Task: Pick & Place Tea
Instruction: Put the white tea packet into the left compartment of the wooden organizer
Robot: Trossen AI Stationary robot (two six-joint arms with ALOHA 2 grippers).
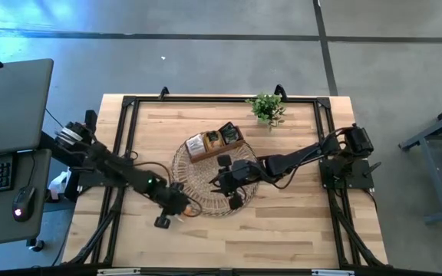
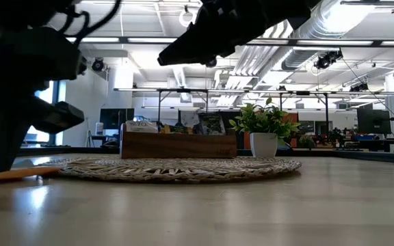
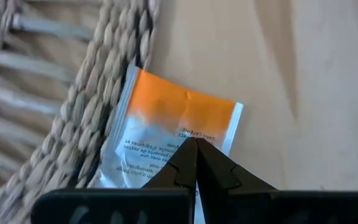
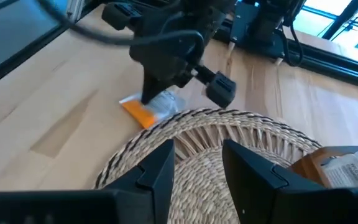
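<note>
One tea packet point(image 3: 166, 124), half orange and half white with print, lies on the wood beside the round woven mat point(image 3: 42, 93), its edge against the mat's rim. My left gripper point(image 3: 196, 146) stands over it at the mat's near-left rim point(image 1: 176, 201), shut above it. In the right wrist view the same packet point(image 4: 143, 112) shows under my left gripper point(image 4: 156, 99). My right gripper point(image 4: 197, 165) hovers open above the mat point(image 4: 229, 143), touching nothing. More packets point(image 1: 225, 136) stand in the wooden tray point(image 1: 215, 143) on the mat's far side. My left gripper comes from above, pointing down, and its shut fingertips point(image 3: 185, 163) meet above the packet's white printed half point(image 3: 148, 146). The whole packet point(image 4: 135, 113) still lies on the table.
A small green potted plant point(image 1: 267, 107) stands near the table's far edge, right of the tray point(image 2: 176, 145). Black frame rails point(image 1: 129, 138) run along the table's sides. Bare wood point(image 1: 282, 230) lies near and right of the mat. A desk with keyboard and mouse point(image 1: 6, 169) stands left of the table.
</note>
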